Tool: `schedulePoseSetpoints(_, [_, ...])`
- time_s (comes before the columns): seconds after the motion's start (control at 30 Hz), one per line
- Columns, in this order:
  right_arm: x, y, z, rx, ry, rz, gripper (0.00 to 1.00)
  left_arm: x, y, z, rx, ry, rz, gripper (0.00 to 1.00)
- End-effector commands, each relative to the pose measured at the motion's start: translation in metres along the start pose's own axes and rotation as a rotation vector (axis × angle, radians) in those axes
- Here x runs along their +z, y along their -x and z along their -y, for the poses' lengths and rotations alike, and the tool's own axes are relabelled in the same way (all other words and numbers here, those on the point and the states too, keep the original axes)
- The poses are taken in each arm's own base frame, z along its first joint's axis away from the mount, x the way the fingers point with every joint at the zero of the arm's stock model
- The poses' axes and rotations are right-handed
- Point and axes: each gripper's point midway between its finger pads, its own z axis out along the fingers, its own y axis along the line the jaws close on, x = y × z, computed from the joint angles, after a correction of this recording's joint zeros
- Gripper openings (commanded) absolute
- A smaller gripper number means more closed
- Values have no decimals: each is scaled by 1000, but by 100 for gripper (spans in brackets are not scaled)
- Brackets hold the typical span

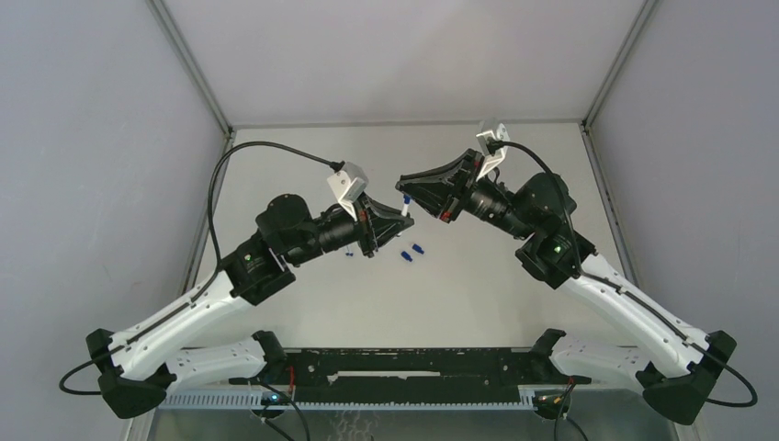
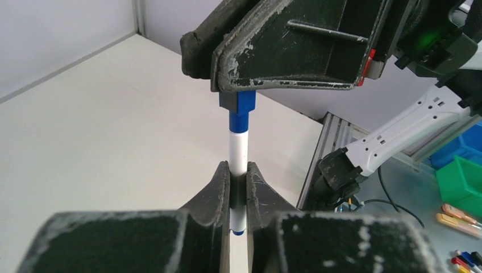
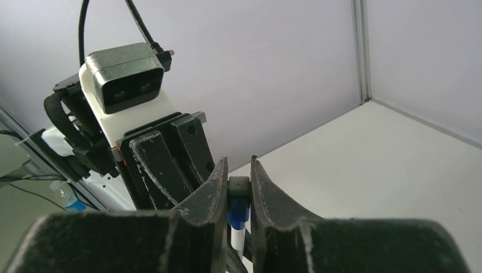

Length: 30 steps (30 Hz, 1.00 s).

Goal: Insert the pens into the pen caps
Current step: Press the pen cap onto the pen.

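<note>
L: left gripper [image 2: 237, 177] clenched on the white pen [image 2: 239, 149], upright at centre of the left wrist view | R: right gripper [image 3: 238, 173] clamped on the blue cap [image 3: 239, 209], which meets the pen's upper end in line – depth of seating unclear | TABLE: two loose caps [image 1: 405, 256] on the table [image 1: 478, 285] – just below the grippers, mid-frame in the top view

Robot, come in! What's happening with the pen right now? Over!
Left pincer shut on pen. Right pincer shut on blue cap, cap over pen tip. Two spare caps lying below, nothing blocking. Over.
</note>
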Motion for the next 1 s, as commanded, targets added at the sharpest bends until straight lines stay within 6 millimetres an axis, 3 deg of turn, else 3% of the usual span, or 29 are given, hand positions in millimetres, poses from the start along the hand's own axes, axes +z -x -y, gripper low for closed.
schedulePoseSetpoints(0.0, [-3, -55, 11, 111, -49, -138, 0, -21, 94, 8, 81, 20, 321, 0])
schedulePoseSetpoints(0.53, [-9, -139, 9, 133, -63, -334, 0, -46, 139, -8, 106, 91, 474, 0])
schedulePoseSetpoints(0.97, [-21, -238, 18, 133, -104, -520, 0, -63, 171, -7, 127, 97, 573, 0])
